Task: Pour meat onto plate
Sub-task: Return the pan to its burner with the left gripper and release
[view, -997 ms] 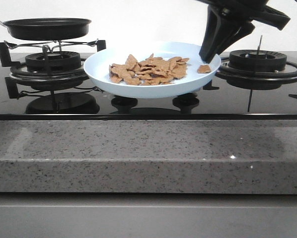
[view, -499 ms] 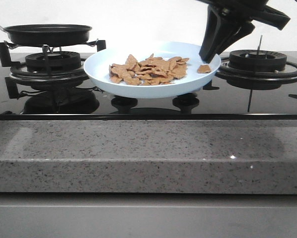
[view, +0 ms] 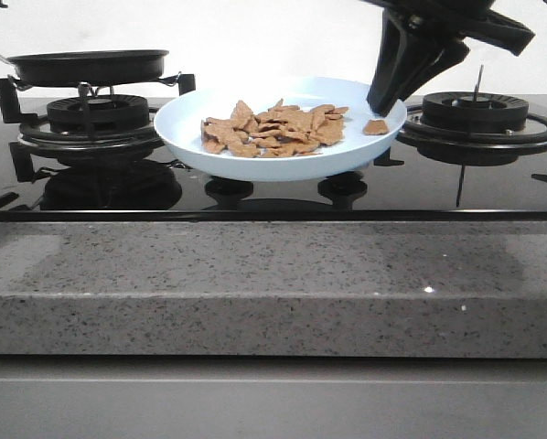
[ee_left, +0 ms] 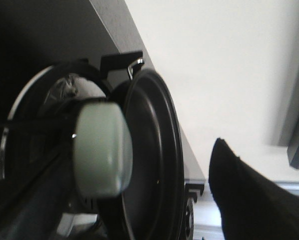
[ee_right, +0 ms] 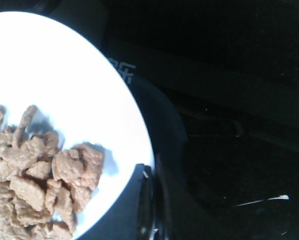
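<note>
The pale-blue plate (view: 182,123) sits level between the two burners and holds a heap of orange-brown meat (view: 273,128). One piece lies apart near the right rim. My right gripper (view: 383,99) is shut on the plate's right rim. In the right wrist view the gripper (ee_right: 152,200) clamps the plate's rim (ee_right: 89,75) beside the meat (ee_right: 34,180). The black frying pan (view: 89,66) rests on the left burner and looks empty. In the left wrist view my left gripper (ee_left: 139,170) is open around the pan's pale-green handle (ee_left: 102,150), with one finger (ee_left: 249,200) well clear of it.
A black glass cooktop (view: 493,183) carries a left burner grate (view: 91,114) under the pan and a right burner grate (view: 479,114) beside my right arm. Two knobs (view: 228,189) sit under the plate's front. A speckled stone counter edge (view: 273,283) runs across the front.
The pan has sunk lower onto the left burner grate. The plate, the meat and my right gripper have not moved.
</note>
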Tool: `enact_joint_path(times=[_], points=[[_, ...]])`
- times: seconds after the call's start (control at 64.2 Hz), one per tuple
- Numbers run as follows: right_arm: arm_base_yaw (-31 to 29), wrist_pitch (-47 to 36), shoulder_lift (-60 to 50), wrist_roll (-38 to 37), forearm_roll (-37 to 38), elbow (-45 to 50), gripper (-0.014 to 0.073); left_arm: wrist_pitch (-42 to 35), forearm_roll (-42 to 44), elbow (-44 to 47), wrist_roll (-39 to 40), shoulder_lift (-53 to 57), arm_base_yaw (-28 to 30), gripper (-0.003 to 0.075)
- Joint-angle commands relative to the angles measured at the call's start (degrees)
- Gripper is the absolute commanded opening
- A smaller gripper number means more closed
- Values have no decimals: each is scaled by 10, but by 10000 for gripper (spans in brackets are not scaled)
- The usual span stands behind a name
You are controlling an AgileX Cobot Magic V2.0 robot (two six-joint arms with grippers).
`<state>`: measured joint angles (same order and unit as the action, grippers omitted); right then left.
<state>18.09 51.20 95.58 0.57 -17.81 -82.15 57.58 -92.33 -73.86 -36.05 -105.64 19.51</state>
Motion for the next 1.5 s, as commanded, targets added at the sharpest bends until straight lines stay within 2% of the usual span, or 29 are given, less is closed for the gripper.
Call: enact_joint_path(times=[0.0,0.187,0.358,0.561,0.686,0.888,0.982,1.184,1.294,1.481], points=[[-1,-23,-31,4,-11,-15,-68,42,-6,-15,4,31,1,549],[-1,-23,-31,4,-11,-15,-68,68,57,-15,18,31,1,547],[-1,-23,-31,4,-11,-15,-68,109,57,-15,18,32,1,546],[-1,-23,-31,4,-11,-15,-68,121,57,-15,18,37,1,533],[-1,-23,-31,4,-11,-15,-68,121,64,-15,18,49,1,419],[-1,-23,-31,4,-11,-15,-68,131,72,-15,18,70,1,96],[-1,-23,-31,4,-11,-15,-68,131,73,-15,18,78,1,-21],[-1,-23,-31,4,-11,-15,-68,131,74,-15,12,106,0,-20],[-1,-23,-31,4,-11,-15,-68,114,96,-15,-16,138,-13,-20],[-1,-23,-31,4,-11,-15,-68,-6,249,-15,-22,223,-83,-20]])
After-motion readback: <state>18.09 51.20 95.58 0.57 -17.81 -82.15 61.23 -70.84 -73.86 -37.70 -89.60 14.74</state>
